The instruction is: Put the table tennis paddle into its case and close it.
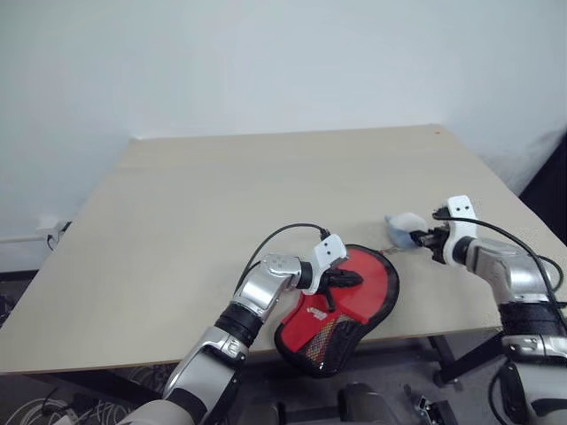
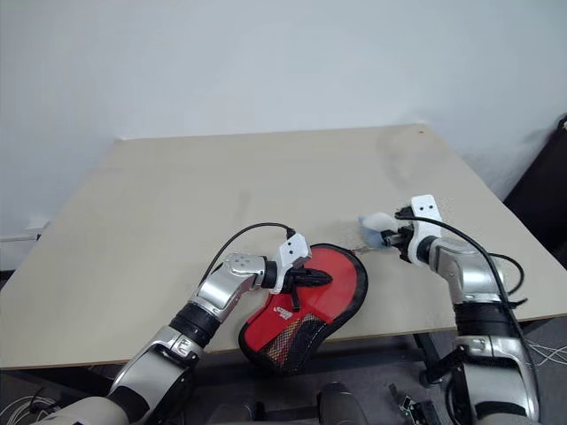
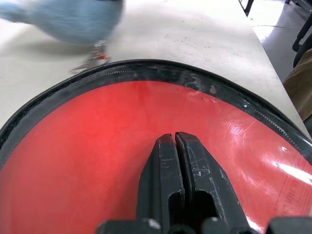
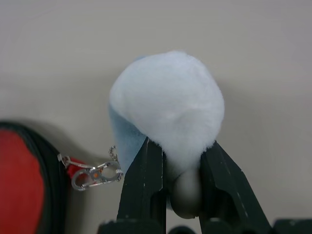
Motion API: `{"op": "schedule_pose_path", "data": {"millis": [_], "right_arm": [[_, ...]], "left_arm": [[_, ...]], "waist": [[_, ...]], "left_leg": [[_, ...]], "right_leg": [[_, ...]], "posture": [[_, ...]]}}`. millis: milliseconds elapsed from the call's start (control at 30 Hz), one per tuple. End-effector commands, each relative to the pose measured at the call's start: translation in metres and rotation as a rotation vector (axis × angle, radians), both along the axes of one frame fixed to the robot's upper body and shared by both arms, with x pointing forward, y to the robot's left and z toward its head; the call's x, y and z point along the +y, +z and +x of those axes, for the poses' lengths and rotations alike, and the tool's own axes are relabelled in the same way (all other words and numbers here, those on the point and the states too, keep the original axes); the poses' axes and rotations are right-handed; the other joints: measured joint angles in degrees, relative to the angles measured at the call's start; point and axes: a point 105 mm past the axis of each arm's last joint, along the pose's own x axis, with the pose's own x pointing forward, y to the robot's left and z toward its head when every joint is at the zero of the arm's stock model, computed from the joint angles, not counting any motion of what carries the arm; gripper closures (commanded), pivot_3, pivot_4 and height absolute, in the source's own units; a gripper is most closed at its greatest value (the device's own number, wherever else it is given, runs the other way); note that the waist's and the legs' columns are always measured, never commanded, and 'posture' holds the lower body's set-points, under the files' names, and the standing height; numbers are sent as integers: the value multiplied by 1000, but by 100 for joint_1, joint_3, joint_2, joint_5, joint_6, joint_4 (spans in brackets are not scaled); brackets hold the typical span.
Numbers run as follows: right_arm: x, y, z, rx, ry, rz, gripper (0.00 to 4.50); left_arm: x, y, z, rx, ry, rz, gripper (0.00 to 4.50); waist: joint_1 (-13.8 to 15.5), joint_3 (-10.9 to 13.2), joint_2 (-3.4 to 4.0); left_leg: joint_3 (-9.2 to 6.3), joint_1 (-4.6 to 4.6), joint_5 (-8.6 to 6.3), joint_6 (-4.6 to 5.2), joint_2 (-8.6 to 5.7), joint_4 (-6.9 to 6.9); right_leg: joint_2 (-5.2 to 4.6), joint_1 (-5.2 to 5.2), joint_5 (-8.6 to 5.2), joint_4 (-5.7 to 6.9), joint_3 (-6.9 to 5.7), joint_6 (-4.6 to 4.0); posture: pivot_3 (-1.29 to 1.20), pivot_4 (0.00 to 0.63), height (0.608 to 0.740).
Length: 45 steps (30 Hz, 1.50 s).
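Spanning the scene, a smooth beige table (image 1: pixel 177 221) carries the soft paddle-shaped case (image 1: pixel 341 310), glossy red with black zipper rim, overhanging the near edge. Left gripper (image 3: pixel 175 141) rests clenched on its red panel. Right gripper (image 4: pixel 181 148) pinches a fluffy pale-blue pompom (image 4: pixel 168 102) clipped by chain to the zipper.

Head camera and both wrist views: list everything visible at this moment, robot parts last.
case: one, black with red panel, at the table's near edge, partly overhanging it.
fluffy charm: one, pale blue and white, joined by a small chain and metal clasp to the case's rim.
table: one, light wood, against a white wall.
left tool: black fingers shut, resting on the case's red face.
right tool: black fingers clamped on the fluffy charm.
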Motion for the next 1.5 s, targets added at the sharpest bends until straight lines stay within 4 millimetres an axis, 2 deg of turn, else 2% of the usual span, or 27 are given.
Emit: {"op": "schedule_pose_path", "data": {"millis": [33, 267, 500, 767, 1033, 1233, 1500], "right_arm": [[-18, 28, -8, -79, -20, -43, 4096], [-17, 32, -36, -77, 60, -33, 4096], [-11, 23, -62, -34, 149, -46, 4096], [-20, 11, -80, 20, 147, -78, 4096], [-23, 10, -95, 48, 187, -85, 4096], [-10, 12, -114, 73, 282, -42, 4096], [26, 11, -144, 137, 461, 53, 4096]], "left_arm": [[3, -9, -1, 24, -2, 36, 4500], [2, -8, 1, 20, -10, 35, 4500], [-1, -8, 2, 15, -18, 34, 4500], [-1, -9, 2, 16, -25, 35, 4500], [-1, -9, 3, 14, -29, 37, 4500], [-2, -9, 3, 12, -32, 37, 4500], [-4, -10, 2, 16, -37, 35, 4500]], "waist": [[2, 2, -2], [14, 7, -11], [33, 20, -34], [75, 22, -39], [117, 23, -41], [139, 22, -41], [142, 22, -45]], "left_leg": [[0, 1, 0, 0, 0, 0], [1, 2, -1, -1, 0, 1], [1, 0, -2, -3, -1, 2], [1, 0, -3, -5, -1, 3], [0, -6, -5, -6, 0, 0], [0, -20, -6, -6, 0, -4], [-2, -28, -7, -7, 0, 1]], "right_leg": [[0, 1, 0, 0, 0, 0], [0, -1, -1, -4, 0, -1], [0, 0, -2, -12, 0, -1], [-1, 3, -2, -32, 1, -1], [0, 3, -2, -47, 1, -1], [0, 2, -2, -73, 1, -1], [0, 0, -1, -76, 0, -1]], "posture": [[0, 0, 740], [0, 0, 740], [0, 0, 740], [0, 0, 740], [0, 0, 740], [0, 0, 740], [0, 0, 740]]}}
